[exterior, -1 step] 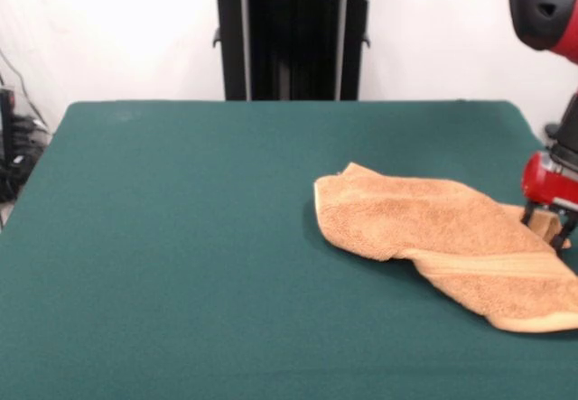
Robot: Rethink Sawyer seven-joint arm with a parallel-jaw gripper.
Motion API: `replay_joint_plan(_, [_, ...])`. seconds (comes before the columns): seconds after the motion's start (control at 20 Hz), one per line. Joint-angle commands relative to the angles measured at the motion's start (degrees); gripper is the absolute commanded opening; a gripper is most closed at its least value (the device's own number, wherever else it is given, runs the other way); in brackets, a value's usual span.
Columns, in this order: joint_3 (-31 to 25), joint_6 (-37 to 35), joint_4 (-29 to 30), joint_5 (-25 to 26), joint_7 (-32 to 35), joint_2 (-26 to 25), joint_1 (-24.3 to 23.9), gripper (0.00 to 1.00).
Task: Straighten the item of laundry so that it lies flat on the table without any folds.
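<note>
Towel (433,237) lies on the right side of the green table (181,237), with one side folded over. We think the tool (548,222) sits low at its right edge so it can pull that corner out; it looks clenched on the towel. We see no writing

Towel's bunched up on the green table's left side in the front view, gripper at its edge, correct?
Not quite: the front view shows the towel on the picture's right side of the green table, not the left. The rest holds: it is bunched with folds, and the gripper is at its right edge.
</note>
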State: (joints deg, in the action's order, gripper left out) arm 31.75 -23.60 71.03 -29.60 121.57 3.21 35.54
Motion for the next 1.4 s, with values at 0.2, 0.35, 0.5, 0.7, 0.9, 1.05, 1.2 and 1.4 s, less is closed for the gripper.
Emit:
replay_joint_plan(0.2, [-9.26,-4.3,0.64,-0.32,11.14,-7.66,-0.48,0.0])
replay_joint_plan(0.35, [-10.26,-6.16,1.0,0.2,9.59,-6.84,-1.3,0.0])
replay_joint_plan(0.5, [-10.81,-6.4,1.37,0.51,8.72,-6.38,-1.66,0.0])
replay_joint_plan(0.7, [-10.95,-7.9,1.81,0.63,8.55,-5.91,-1.62,0.0])
replay_joint_plan(0.9, [-12.9,-14.39,3.95,1.02,6.6,-3.14,-3.03,0.0])
replay_joint_plan(1.05, [-13.72,-19.77,5.89,2.08,4.69,-0.54,-4.22,0.0])
replay_joint_plan(1.2, [-15.25,-23.86,7.95,2.52,3.57,1.83,-5.61,0.0])
replay_joint_plan(1.4, [-16.25,-28.99,9.33,3.49,3.24,4.31,-6.74,0.0])
